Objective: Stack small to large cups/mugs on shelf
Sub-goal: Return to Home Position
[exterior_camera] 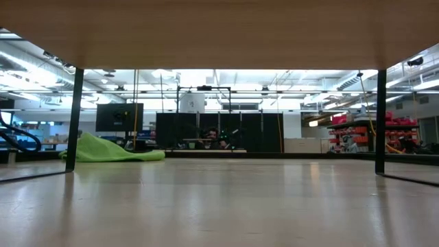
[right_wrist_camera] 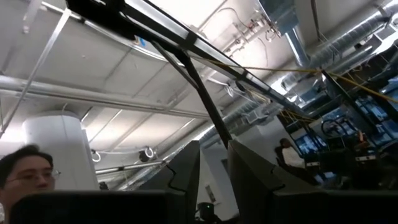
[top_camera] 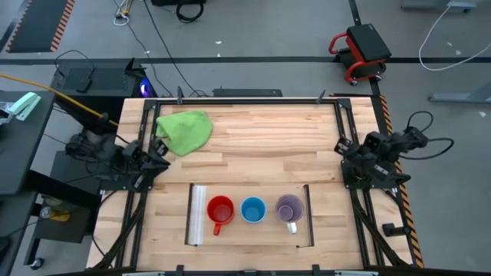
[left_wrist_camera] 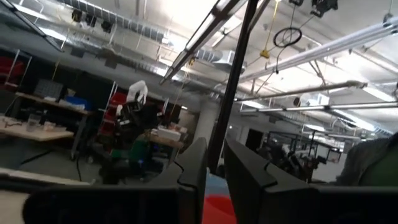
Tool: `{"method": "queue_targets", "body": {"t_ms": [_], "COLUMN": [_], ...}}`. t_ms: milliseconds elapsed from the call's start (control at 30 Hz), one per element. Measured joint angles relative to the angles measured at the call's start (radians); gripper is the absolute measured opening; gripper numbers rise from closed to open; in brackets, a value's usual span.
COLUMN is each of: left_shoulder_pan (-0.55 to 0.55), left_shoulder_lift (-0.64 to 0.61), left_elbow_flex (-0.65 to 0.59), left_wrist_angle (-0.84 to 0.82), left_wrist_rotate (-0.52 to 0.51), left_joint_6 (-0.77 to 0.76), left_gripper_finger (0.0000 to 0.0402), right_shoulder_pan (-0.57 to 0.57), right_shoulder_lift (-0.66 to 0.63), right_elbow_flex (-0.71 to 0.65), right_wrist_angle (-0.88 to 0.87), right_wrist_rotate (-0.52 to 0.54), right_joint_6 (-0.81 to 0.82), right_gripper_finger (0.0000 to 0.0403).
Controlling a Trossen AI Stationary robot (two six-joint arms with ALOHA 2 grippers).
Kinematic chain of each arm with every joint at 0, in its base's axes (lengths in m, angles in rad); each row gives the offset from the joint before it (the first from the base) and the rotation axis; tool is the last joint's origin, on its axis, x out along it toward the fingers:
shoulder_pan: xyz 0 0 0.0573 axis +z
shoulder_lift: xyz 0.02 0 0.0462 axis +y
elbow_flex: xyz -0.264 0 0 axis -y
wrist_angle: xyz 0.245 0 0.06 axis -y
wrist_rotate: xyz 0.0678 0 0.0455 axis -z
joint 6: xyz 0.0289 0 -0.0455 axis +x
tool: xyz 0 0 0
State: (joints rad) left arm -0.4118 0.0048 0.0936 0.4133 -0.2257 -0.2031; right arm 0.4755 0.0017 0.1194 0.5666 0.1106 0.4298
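Shelf [top_camera: 249,234] sits closest, w/ all three vessels on it in a row: red mug [top_camera: 220,208] by the shelf's clear-strip end, blue cup [top_camera: 253,209] mid-shelf, purple mug [top_camera: 289,207] by its dark-bar end. Left gripper [left_wrist_camera: 214,143] is in motion well off the clear-strip end, right gripper [right_wrist_camera: 213,146] well off the dark-bar end. Both have fingers nearly together, holding nothing. Unfolding looks just begun: bring arms out, no swing over the shelf.
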Motion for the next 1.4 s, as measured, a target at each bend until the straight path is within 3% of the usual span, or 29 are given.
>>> {"method": "queue_targets", "body": {"t_ms": [433, 667, 933, 1167, 1400], "left_shoulder_pan": [0.000, 0.000, 0.000, 0.000, 0.000], "left_shoulder_lift": [0.002, 0.002, 0.002, 0.002, 0.002], "left_elbow_flex": [-0.084, -0.084, -0.085, -0.085, -0.085], "left_wrist_angle": [-0.039, -0.071, -0.225, -0.294, -0.294], "left_wrist_rotate": [0.005, 0.005, 0.006, 0.005, 0.005], "left_joint_6": [-0.030, 0.037, 0.032, 0.032, 0.031], "left_gripper_finger": [0.0057, 0.0061, 0.0053, 0.0061, 0.0055], "right_shoulder_pan": [-0.001, -0.002, -0.002, -0.002, -0.002], "right_shoulder_lift": [0.000, 0.000, 0.000, 0.006, 0.006], "right_elbow_flex": [-0.112, -0.110, -0.110, -0.110, -0.110], "right_wrist_angle": [-0.006, -0.278, -0.527, -0.533, -0.532], "right_wrist_rotate": [0.013, 0.013, 0.013, 0.013, 0.012], "right_joint_6": [-0.018, -0.050, -0.132, -0.213, -0.179], "right_gripper_finger": [0.0091, 0.0091, 0.0091, 0.0091, 0.0091]}}
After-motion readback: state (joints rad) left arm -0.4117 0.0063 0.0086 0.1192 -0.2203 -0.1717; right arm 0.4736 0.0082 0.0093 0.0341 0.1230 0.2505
